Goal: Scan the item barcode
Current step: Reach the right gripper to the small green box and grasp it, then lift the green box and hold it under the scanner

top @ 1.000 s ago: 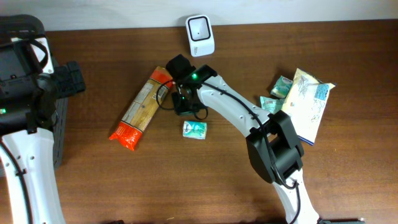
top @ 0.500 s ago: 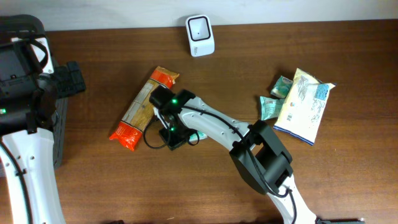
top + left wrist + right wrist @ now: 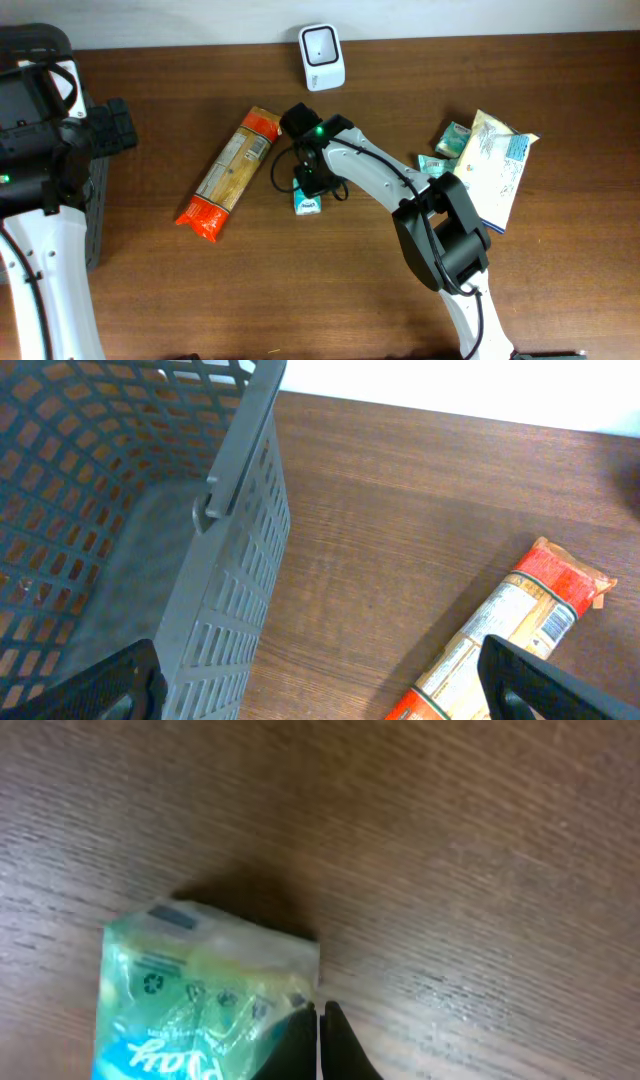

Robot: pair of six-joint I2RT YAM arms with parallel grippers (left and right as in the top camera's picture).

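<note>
A small green packet lies on the wooden table, in front of the white scanner at the back edge. My right gripper is low over the packet's far end. In the right wrist view the gripper is shut, its tips at the corner of the green packet. Whether film is pinched between them I cannot tell. No barcode shows on the packet. My left gripper stands wide open and holds nothing, above the basket's wall.
A long orange pasta packet lies slantwise left of the green packet. A white and blue bag and two green packets sit at the right. The grey basket stands at the far left edge.
My right arm swung forward and left across the green packet, then came back right. The packet has turned from lying crosswise to nearly lengthwise. The left arm has not moved.
</note>
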